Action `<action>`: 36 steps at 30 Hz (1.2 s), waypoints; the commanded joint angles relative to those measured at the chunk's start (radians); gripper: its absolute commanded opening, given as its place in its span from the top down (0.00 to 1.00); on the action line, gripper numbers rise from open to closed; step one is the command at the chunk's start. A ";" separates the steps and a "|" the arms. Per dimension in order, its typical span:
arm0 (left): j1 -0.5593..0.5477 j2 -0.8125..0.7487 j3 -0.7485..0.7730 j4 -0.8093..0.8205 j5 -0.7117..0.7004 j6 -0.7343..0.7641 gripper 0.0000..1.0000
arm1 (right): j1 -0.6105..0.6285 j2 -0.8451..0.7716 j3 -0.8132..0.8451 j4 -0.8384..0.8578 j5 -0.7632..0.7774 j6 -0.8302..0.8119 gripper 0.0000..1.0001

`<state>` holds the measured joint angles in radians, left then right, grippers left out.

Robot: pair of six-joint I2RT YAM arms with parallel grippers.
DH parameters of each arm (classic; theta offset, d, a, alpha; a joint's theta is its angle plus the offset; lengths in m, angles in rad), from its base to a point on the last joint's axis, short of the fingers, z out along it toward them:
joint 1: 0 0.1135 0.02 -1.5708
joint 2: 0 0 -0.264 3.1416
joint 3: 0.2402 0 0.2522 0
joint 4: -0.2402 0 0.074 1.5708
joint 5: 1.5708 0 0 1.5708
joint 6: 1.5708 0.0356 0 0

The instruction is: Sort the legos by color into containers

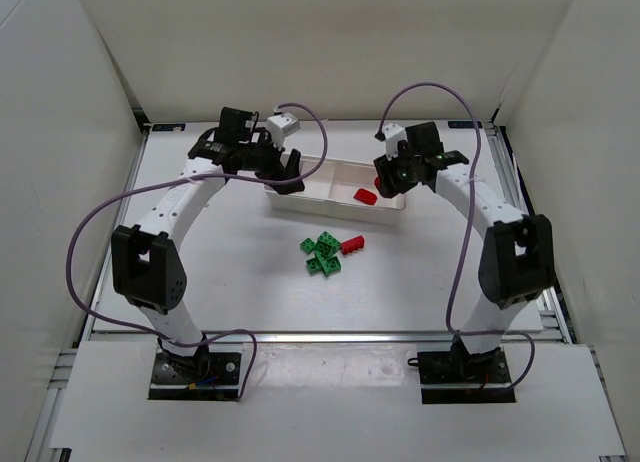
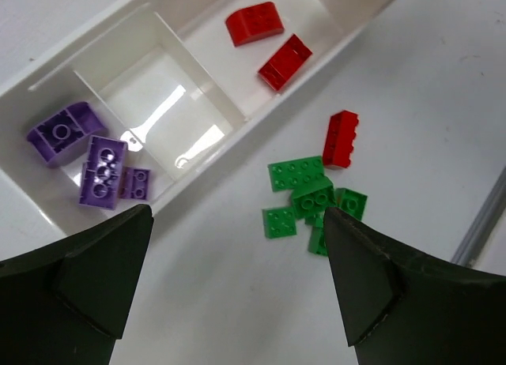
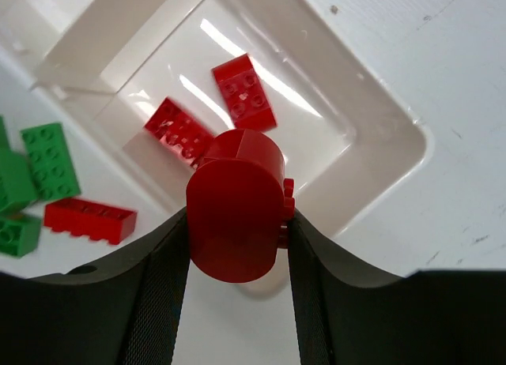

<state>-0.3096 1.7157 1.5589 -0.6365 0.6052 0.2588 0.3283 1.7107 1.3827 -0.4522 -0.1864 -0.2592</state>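
Note:
The long white tray [image 1: 322, 168] lies at the middle back. In the left wrist view its left compartment holds purple bricks [image 2: 88, 155], the middle one [image 2: 168, 104] shows only bare floor, and the right one holds two red bricks [image 2: 269, 43]. Several green bricks [image 1: 322, 255] and one red brick [image 1: 353, 245] lie on the table in front of the tray. My left gripper [image 1: 284, 176] is open and empty over the tray's left end. My right gripper [image 3: 237, 216] is shut on a red rounded brick [image 3: 236, 193], held above the tray's right compartment [image 3: 379, 120], which holds two red bricks [image 3: 245, 92].
White walls close in the table on the left, back and right. A metal rail [image 1: 330, 335] runs along the table's near edge. Purple cables [image 1: 90, 232] loop from both arms.

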 commanded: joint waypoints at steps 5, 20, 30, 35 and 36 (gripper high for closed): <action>-0.016 -0.082 -0.056 -0.080 -0.022 0.040 0.01 | -0.018 0.168 0.189 0.012 -0.068 -0.024 0.88; -0.134 -0.166 -0.341 -0.105 -0.064 0.220 0.17 | -0.032 0.178 0.193 0.040 -0.044 -0.113 0.13; -0.244 -0.137 -0.464 0.149 -0.324 0.194 0.22 | -0.048 -0.108 -0.006 -0.017 -0.292 -0.219 0.14; -0.272 -0.071 -0.442 0.199 -0.328 0.191 0.21 | -0.048 -0.249 -0.149 -0.065 -0.401 -0.383 0.15; -0.273 -0.064 -0.442 0.210 -0.334 0.185 0.21 | -0.048 -0.276 -0.163 -0.077 -0.409 -0.397 0.14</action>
<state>-0.5674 1.6325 1.0992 -0.4980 0.3038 0.4519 0.2832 1.4822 1.2827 -0.4664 -0.4923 -0.5392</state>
